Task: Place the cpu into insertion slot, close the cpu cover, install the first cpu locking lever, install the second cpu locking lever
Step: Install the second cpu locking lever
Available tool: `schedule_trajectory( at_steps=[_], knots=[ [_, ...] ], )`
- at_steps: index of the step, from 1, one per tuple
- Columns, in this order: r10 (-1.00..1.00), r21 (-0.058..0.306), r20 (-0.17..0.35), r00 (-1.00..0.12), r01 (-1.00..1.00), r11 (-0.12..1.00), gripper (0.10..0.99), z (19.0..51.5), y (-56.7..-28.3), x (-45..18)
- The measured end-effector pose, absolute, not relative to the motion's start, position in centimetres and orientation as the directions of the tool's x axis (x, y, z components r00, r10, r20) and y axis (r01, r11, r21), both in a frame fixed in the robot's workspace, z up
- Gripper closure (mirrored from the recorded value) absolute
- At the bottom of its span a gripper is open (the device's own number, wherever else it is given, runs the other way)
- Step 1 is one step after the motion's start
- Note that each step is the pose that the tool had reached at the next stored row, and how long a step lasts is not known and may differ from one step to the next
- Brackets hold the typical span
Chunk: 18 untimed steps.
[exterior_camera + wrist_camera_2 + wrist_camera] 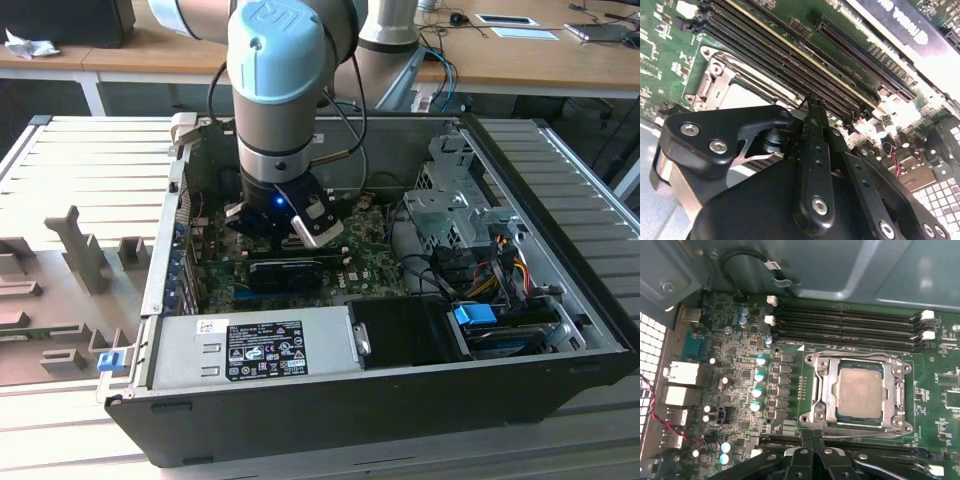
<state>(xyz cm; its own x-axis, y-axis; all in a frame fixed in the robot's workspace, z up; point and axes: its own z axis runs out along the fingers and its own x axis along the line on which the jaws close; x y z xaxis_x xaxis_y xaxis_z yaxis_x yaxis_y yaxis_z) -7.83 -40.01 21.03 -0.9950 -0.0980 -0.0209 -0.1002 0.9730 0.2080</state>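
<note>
I hold the arm over an opened computer case lying on its side on a slatted grey bench, the end effector lowered inside, just above the green motherboard. In the first wrist view its two black fingertips stand pressed together with nothing between them, just beside the near edge of the insertion slot.

The cpu lies flat in that slot, its silvery-grey top showing through the cut-out centre of the cpu cover, which lies down over it. I cannot tell from these frames whether the locking levers are latched.

Four long black memory slots run along the far side of the socket, white clips at their ends. Rows of small blue-topped capacitors stand to one side of the socket, with red and black wires near the rear ports. In the exterior view a long black card crosses the board just beside the end effector, a grey power supply fills the near edge of the case, and a metal drive cage with coloured cables sits toward the exterior view's right.

Grey moulded fixtures stand on the bench at the exterior view's left. Wooden desks line the room behind.
</note>
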Motion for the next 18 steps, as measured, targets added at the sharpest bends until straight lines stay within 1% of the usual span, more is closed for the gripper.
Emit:
schedule_trajectory(
  at_steps=[6, 13, 18],
  knots=[
    [-0.098, 0.228, -0.023, -0.995, -0.1, 0.969, 0.98, 20.6, -40.0, -8.1],
    [-0.096, 0.27, -0.028, -0.995, -0.1, 0.958, 0.98, 19.7, -40.0, -8.1],
    [-0.096, 0.282, -0.029, -0.995, -0.1, 0.954, 0.98, 19.7, -40.0, -8.2]
  ],
)
